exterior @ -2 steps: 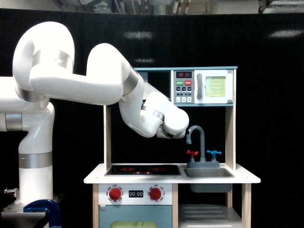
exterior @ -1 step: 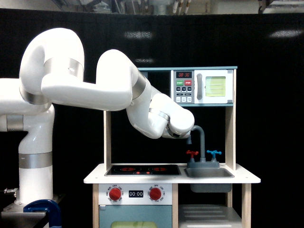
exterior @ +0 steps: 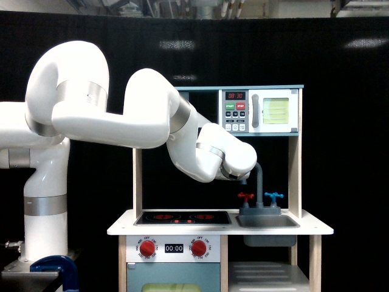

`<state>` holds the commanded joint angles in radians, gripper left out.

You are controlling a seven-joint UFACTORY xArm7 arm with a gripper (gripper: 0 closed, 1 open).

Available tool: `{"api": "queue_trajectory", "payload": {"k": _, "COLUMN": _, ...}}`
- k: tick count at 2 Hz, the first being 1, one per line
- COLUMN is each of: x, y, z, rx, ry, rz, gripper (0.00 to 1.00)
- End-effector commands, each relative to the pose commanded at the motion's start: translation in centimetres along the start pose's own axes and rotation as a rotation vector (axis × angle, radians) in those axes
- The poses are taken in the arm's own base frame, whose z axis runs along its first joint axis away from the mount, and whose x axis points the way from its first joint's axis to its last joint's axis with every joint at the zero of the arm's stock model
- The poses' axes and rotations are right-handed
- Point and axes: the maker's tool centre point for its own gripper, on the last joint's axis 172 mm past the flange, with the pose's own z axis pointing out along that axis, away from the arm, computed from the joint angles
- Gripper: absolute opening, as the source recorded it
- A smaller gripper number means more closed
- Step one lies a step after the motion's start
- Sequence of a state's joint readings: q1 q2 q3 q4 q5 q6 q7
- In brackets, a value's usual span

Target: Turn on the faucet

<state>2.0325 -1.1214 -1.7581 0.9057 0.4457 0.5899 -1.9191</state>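
Gripper (exterior: 242,177) hidden behind the wrist, at the faucet (exterior: 260,188) spout's hooked tip, above the red handle (exterior: 245,196). Finger opening and grasp: cannot tell.

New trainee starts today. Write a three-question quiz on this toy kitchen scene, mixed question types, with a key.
1. True or false: the arm's wrist hides the tip of the faucet spout.
2. Which cross handle sits on the exterior view's left of the faucet? A) blue B) red C) green
3. Fill in: the microwave display reads ____.

Key: 1 false; 2 B; 3 08:30. The gripper itself cannot be made out.
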Motion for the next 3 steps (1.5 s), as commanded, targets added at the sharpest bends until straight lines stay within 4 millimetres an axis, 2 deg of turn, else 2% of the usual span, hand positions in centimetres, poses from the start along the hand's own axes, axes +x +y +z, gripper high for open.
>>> {"api": "queue_trajectory", "payload": {"k": 1, "x": -0.8, "y": 1.7, "z": -1.8, "rx": 0.0, "ry": 0.0, "rz": 0.0, "gripper": 1.0}}
{"api": "queue_trajectory", "payload": {"k": 2, "x": -1.6, "y": 4.3, "z": -3.6, "rx": 0.0, "ry": 0.0, "rz": 0.0, "gripper": 1.0}}
{"api": "queue_trajectory", "payload": {"k": 3, "x": -1.7, "y": 5.2, "z": -4.4, "rx": 0.0, "ry": 0.0, "rz": 0.0, "gripper": 1.0}}
